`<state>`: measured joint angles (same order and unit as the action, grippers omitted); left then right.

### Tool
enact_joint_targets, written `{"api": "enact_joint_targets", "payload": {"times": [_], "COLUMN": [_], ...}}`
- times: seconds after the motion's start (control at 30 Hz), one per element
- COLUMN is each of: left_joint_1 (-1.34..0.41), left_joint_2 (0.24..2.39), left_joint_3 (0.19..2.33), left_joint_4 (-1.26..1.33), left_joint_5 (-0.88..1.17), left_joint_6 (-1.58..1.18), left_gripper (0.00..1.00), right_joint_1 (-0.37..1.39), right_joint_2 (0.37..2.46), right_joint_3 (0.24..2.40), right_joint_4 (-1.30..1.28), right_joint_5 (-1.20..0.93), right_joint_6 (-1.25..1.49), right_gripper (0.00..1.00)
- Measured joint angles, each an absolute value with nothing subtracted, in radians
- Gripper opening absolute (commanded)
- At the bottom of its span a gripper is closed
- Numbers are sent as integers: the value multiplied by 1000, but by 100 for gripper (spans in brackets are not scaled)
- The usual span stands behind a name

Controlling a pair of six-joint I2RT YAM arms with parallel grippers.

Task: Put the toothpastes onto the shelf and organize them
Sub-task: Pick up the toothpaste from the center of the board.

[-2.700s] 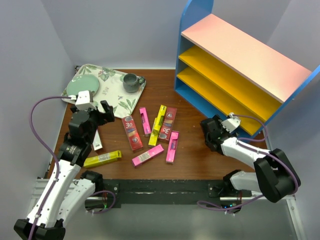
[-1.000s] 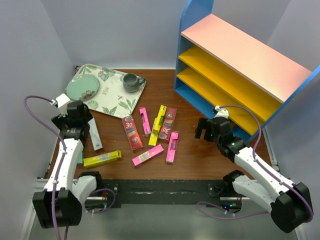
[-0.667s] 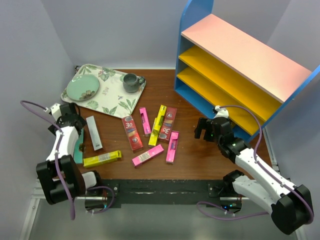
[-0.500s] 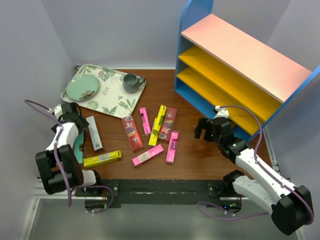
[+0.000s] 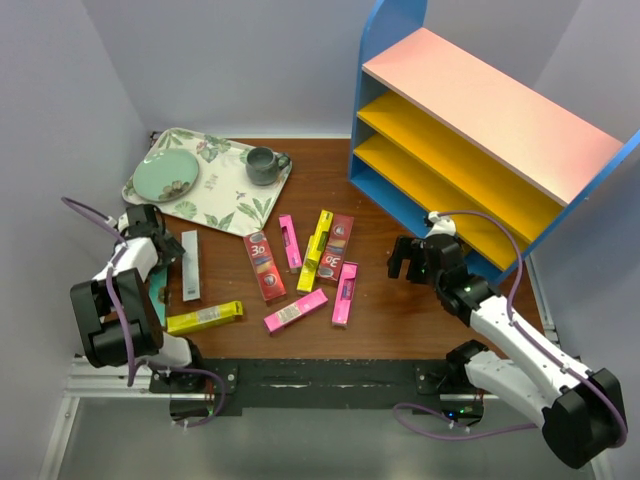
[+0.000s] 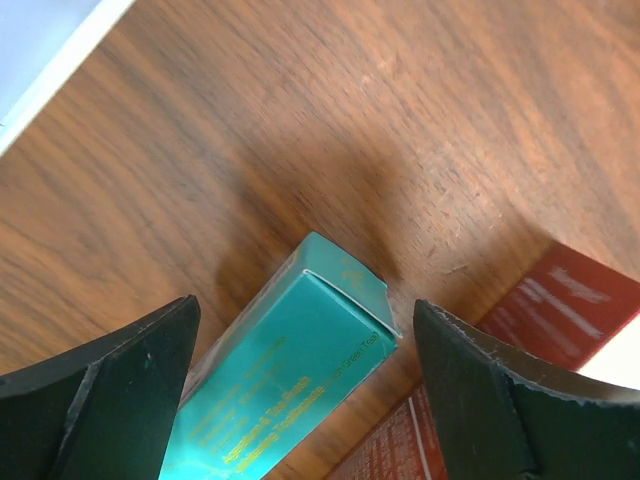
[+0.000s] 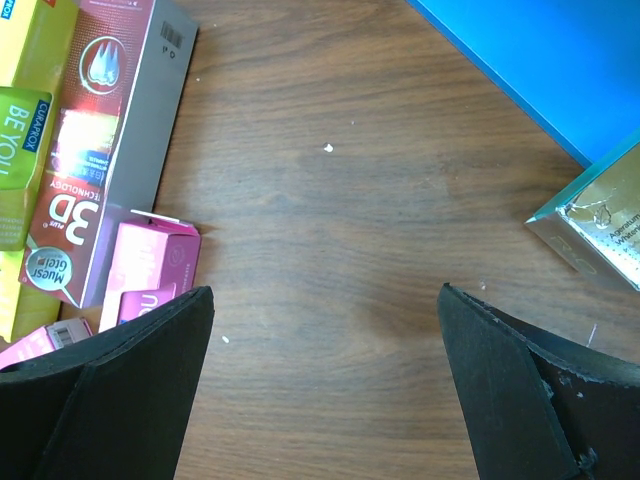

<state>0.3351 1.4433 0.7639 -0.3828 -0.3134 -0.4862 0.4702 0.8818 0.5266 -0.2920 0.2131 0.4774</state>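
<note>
Several toothpaste cartons lie on the brown table: a white one (image 5: 190, 265), a yellow one (image 5: 204, 317), dark red ones (image 5: 264, 265) (image 5: 337, 240), pink ones (image 5: 290, 242) (image 5: 345, 292) (image 5: 295, 311) and a second yellow one (image 5: 317, 250). My left gripper (image 5: 160, 258) (image 6: 305, 300) is open, its fingers on either side of the end of a teal carton (image 6: 290, 370) (image 5: 160, 292) on the table. My right gripper (image 5: 405, 262) (image 7: 325, 290) is open and empty over bare wood, right of the pile. The shelf (image 5: 480, 130) stands at the back right, its upper boards bare.
A floral tray (image 5: 215, 195) with a grey cup (image 5: 263, 165) and a green plate (image 5: 165, 178) sits at the back left. A silver-teal carton (image 7: 600, 215) lies on the shelf's blue base (image 7: 540, 60). Grey walls close in on both sides.
My left arm has folded back to the table's left edge and its gripper now sits over the teal carton. The white carton has turned slightly. The right arm has hardly moved in the last second.
</note>
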Motion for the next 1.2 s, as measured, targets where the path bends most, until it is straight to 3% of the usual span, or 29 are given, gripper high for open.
{"api": "enact_joint_targets", "payload": {"times": [0.27,0.5,0.7,1.0,1.2], "left_joint_1": [336,336,336,336,336], "left_joint_2": [1483,1513,1515,1508,1337], "left_joint_3": [765,777,782,827,827], "left_joint_4": [-384,-387,-399,-429,-454], "left_joint_5": [-303,-299,-272,-266,-292], "left_joint_6": [-487,-487,-506,-516,-522], "left_gripper": [79,48,31,22,20], "right_joint_1": [470,470,470,470,470], "right_joint_2": [910,917,935,944,943], "right_joint_3": [527,521,515,514,514], "right_joint_4": [-284,-266,-257,-237,-211], "right_joint_5": [191,187,186,160,104], "right_joint_6": [478,478,477,467,451], "right_gripper": [98,98,98,98,98]}}
